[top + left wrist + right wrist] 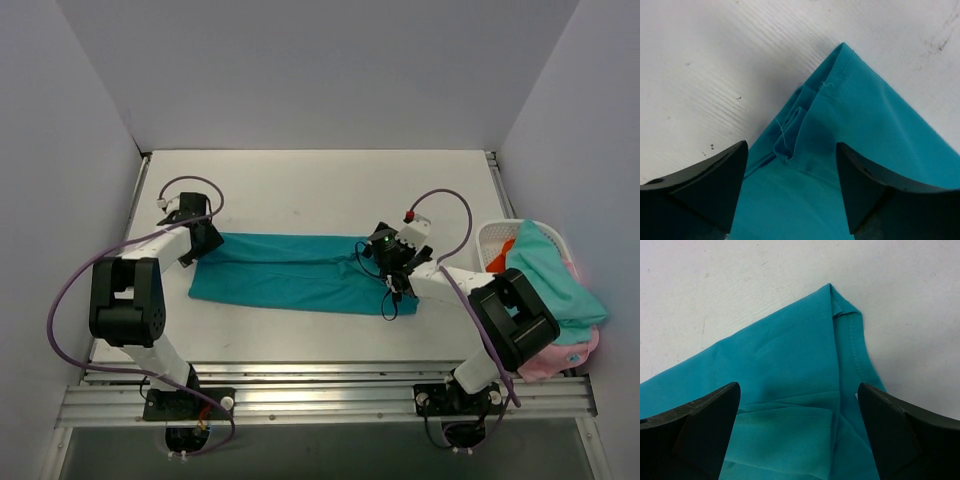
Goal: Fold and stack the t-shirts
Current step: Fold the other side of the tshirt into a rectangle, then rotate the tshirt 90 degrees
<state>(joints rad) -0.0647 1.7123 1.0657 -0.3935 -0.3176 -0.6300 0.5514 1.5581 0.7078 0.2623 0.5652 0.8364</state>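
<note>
One wide white table (320, 190) is carrying everything; I am watching the deep teal t-shirt (290, 275) lying across its middle as a long folded band, running nine to three o'clock; the paler aqua, pink and orange-red t-shirts (550, 290) are spilling from the white basket (490, 238) at the three o'clock edge. The left gripper (791, 147) is hovering over the band's nine o'clock corner and the right gripper (798, 386) over its three o'clock corner; both are showing jaws spread wide, gripping nothing. I am worrying about pinching only the top layer; with the bunched hem (790, 135) puckering between the left fingers, one side could slip, skewing the fold.
</note>
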